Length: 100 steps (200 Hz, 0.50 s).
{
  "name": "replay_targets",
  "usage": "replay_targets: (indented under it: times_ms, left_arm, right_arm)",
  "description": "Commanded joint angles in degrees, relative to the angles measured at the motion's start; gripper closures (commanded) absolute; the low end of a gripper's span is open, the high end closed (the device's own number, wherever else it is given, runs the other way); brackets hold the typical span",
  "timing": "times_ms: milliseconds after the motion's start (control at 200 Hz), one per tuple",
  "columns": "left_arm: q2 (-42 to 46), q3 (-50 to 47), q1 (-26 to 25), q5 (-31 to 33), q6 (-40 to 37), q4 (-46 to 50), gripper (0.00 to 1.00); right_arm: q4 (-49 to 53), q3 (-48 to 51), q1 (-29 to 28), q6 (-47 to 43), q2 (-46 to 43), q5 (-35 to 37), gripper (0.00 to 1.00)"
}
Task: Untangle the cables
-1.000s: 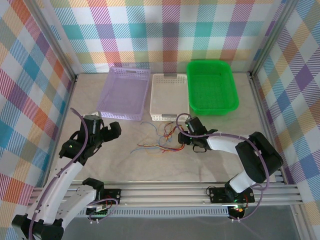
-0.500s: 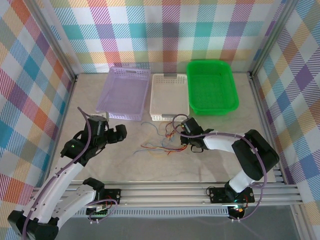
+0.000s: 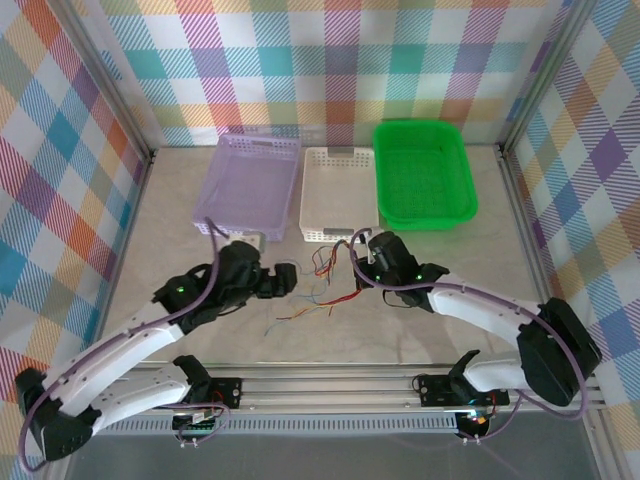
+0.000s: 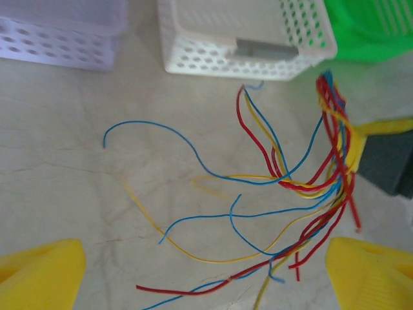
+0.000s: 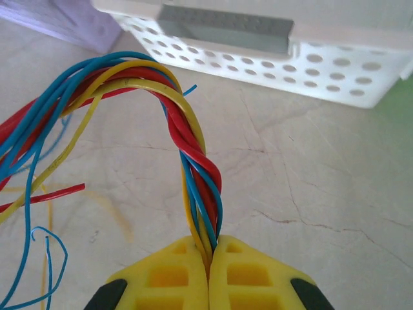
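Pinching the bundle: the right gripper (image 5: 210, 261) has its yellow fingers pressed together on the cables (image 5: 201, 171). It sits just in front of the white basket (image 3: 338, 200), by the near corner on the green basket's side.
Left gripper (image 4: 206, 274): its yellow fingers are spread wide with nothing between them. It hangs in front of the white basket's near left corner, farther from the basket than the right gripper, and faces the basket over the loose wire ends.
Cables at the grip: red, blue and yellow strands are twisted into one rope where they leave the closed fingers. The rope rises and arches over toward the white basket's left side.
Cables on the table (image 3: 170, 230): past the arch the strands fan out and cross one another on the pale marbled surface in front of the white basket, between the two grippers. The tangle is thickest close to the right gripper.
Blue strand (image 4: 150, 124): it curls away from the rest on its own and ends in front of where the white basket meets its left neighbour.
White basket: perforated walls, standing in the middle of the row of three.
Purple basket (image 3: 250, 195): just beside the white basket on its left.
Green basket (image 3: 422, 185): just beside the white basket on its right, reaching a little farther back.
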<state>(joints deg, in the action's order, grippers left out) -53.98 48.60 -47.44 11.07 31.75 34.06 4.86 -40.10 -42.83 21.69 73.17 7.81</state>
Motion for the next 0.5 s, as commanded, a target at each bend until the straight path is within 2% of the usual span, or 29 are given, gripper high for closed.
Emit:
replay_targets:
  times_ms: [0, 165, 335, 495]
  left_arm:
    - [-4.2, 2.9, -5.5, 5.9, 0.3, -2.2, 0.04]
    - [-6.8, 5.5, -10.7, 11.7, 0.7, -3.8, 0.03]
    - [-6.2, 4.1, -12.1, 9.9, 2.6, -11.4, 0.01]
    - [-11.5, 6.2, -12.7, 8.7, 3.2, -12.6, 0.00]
  right_arm:
    - [3.3, -1.4, -0.1, -4.9, -2.2, -4.9, 1.00]
    - [5.3, -2.3, -0.3, -6.4, -4.8, -7.8, 1.00]
    - [6.4, -2.8, -0.7, -7.6, -6.2, -10.1, 1.00]
    - [7.5, -3.4, -1.0, -8.6, -7.0, -10.6, 1.00]
